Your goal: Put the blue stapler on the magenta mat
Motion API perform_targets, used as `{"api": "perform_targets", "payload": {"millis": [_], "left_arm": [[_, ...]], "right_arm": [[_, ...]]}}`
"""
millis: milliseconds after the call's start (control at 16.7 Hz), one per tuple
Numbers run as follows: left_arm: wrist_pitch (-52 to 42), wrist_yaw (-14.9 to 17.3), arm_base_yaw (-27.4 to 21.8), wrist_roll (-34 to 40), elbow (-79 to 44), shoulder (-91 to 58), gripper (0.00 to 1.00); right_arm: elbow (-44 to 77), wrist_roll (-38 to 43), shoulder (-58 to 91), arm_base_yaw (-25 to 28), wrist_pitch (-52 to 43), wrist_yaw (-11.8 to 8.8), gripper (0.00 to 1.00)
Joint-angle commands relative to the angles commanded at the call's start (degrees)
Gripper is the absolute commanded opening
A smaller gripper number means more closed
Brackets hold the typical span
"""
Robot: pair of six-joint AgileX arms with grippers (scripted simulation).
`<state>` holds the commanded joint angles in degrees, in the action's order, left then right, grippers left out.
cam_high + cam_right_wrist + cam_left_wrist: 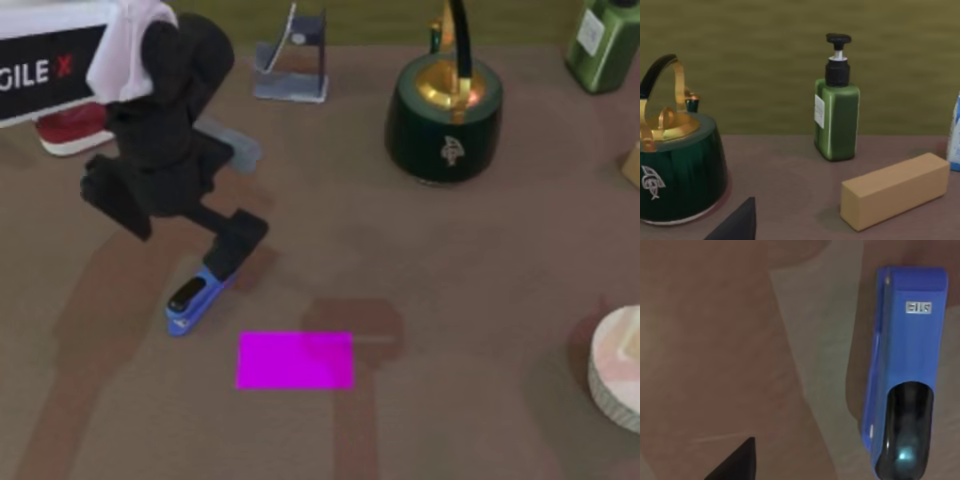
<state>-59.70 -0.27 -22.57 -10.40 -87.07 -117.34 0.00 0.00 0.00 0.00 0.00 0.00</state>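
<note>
Our left gripper (225,262) hovers at the blue stapler's (192,299) far end; finger spread unclear. The magenta mat (295,360) lies right, bare table (450,300) between.

Blue stapler (192,300) with black oval patch, lying diagonally on table, just left of flat magenta mat (295,360)

Rendered tabletop test scene, not a real room I work in. Brown table (480,300) holds mixed household clutter: kettle (444,118), soap bottle (836,117), wooden block (895,190), red shoe (70,130).
</note>
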Motion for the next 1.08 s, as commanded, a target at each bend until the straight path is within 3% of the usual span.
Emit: {"api": "perform_targets", "payload": {"millis": [300,600,1080], "left_arm": [[12.1,0.0,0.1,-0.1,7.2,-4.5,1.0],[13.3,0.0,0.0,-0.1,8.1,-5.2,1.0],[13.3,0.0,0.0,-0.1,8.1,-5.2,0.4]], "right_arm": [[0.0,0.0,0.0,0.0,0.0,0.0,1.0],[0.0,0.0,0.0,0.0,0.0,0.0,1.0],[0.0,0.0,0.0,0.0,0.0,0.0,1.0]]}}
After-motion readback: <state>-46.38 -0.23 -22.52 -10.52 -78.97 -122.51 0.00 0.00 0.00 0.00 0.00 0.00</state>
